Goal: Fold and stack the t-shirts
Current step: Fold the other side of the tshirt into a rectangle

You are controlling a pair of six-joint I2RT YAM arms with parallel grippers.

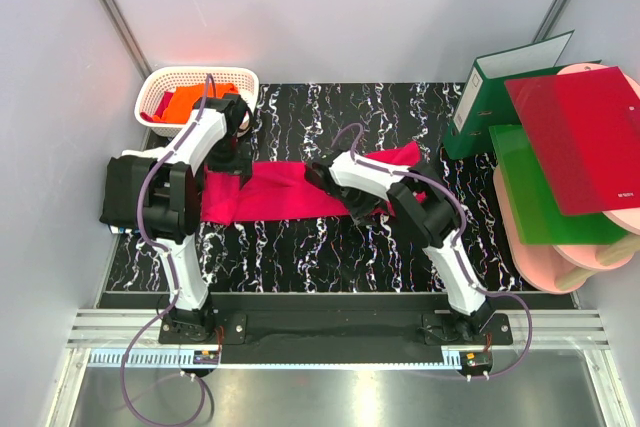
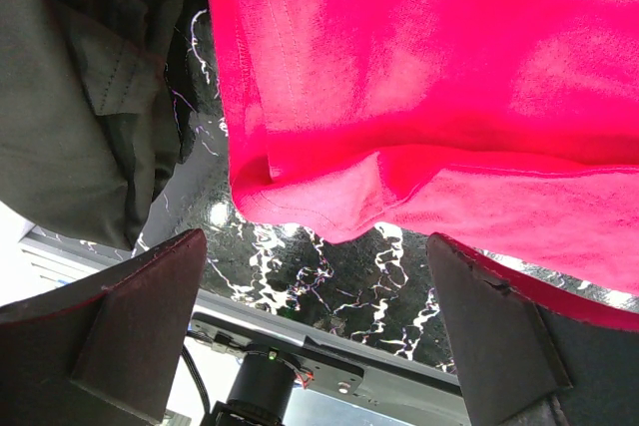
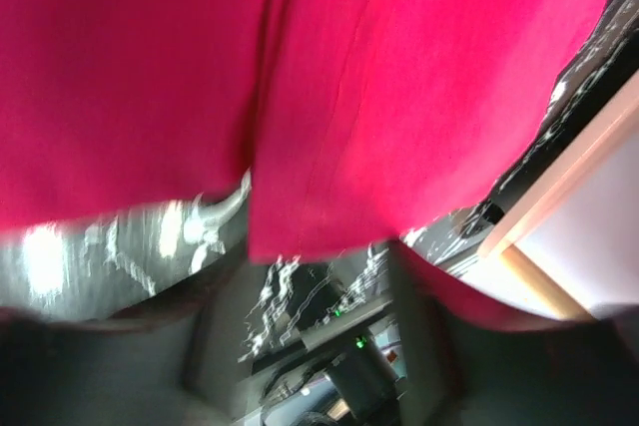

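A crimson-pink t-shirt (image 1: pixel 290 192) lies in a long band across the black marbled table (image 1: pixel 300 257). My left gripper (image 1: pixel 238 159) hangs over its left end. In the left wrist view that gripper (image 2: pixel 319 331) is open, its fingers (image 2: pixel 130 316) wide apart just off the shirt's hem (image 2: pixel 329 197), holding nothing. My right gripper (image 1: pixel 322 175) is to the right of the shirt's middle. The right wrist view is blurred: the jaws (image 3: pixel 300 346) stand apart, with the shirt's edge (image 3: pixel 319 226) hanging just beyond the gap. A black t-shirt (image 1: pixel 125 192) lies at the left edge. An orange t-shirt (image 1: pixel 185 102) sits in the basket.
A white lattice basket (image 1: pixel 250 82) stands at the back left. At the right are a green binder (image 1: pixel 490 97), a glossy red folder (image 1: pixel 575 137), a green folder (image 1: pixel 545 197) and pink discs (image 1: pixel 590 252). Grey walls close in both sides.
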